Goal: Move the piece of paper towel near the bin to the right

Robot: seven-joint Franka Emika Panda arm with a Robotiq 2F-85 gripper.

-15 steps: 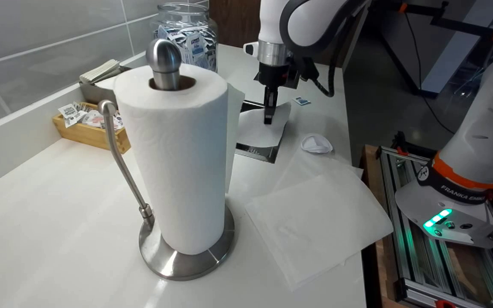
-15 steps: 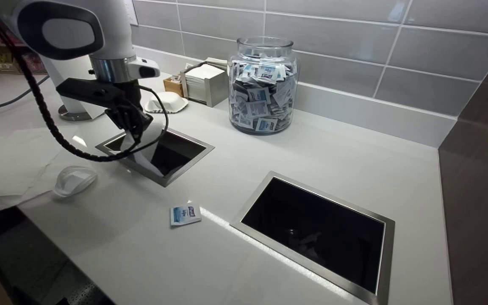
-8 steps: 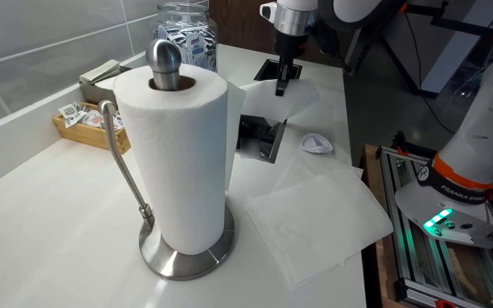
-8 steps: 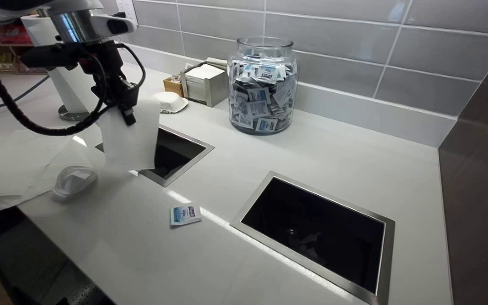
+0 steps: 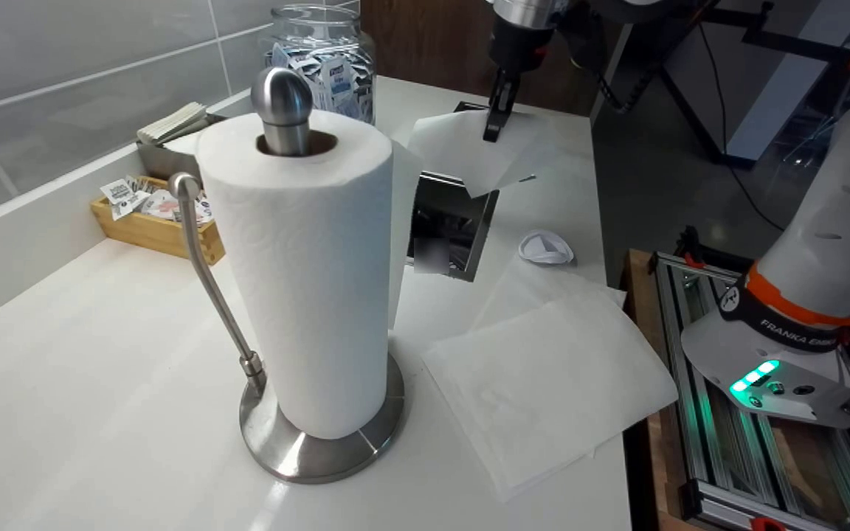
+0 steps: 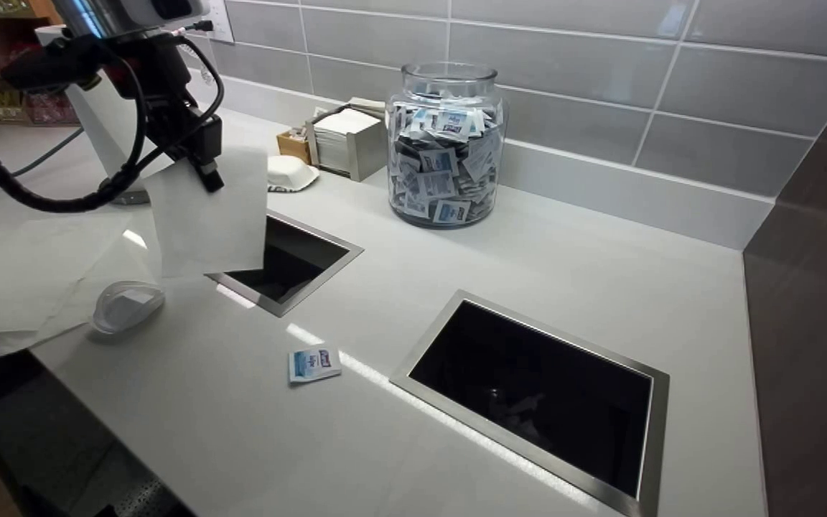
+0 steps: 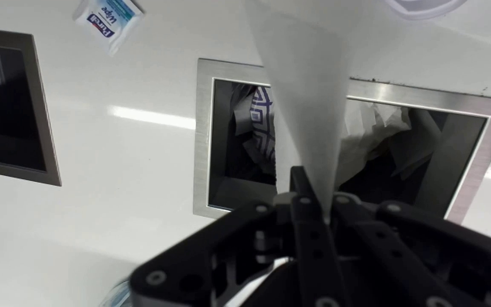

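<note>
In an exterior view, left to right: towel roll (image 5: pixel 303 280), upright, presumably for easy tearing; nearer bin (image 5: pixel 480 237), sunk in the counter (image 5: pixel 429 310); paper towel (image 5: pixel 454 146), which hangs aloft, over or just beyond that bin (unclear which), likely held high for free carrying; gripper (image 5: pixel 493 133), which clenches the paper towel; arm (image 5: pixel 532 11), tilted off vertical above.
</note>
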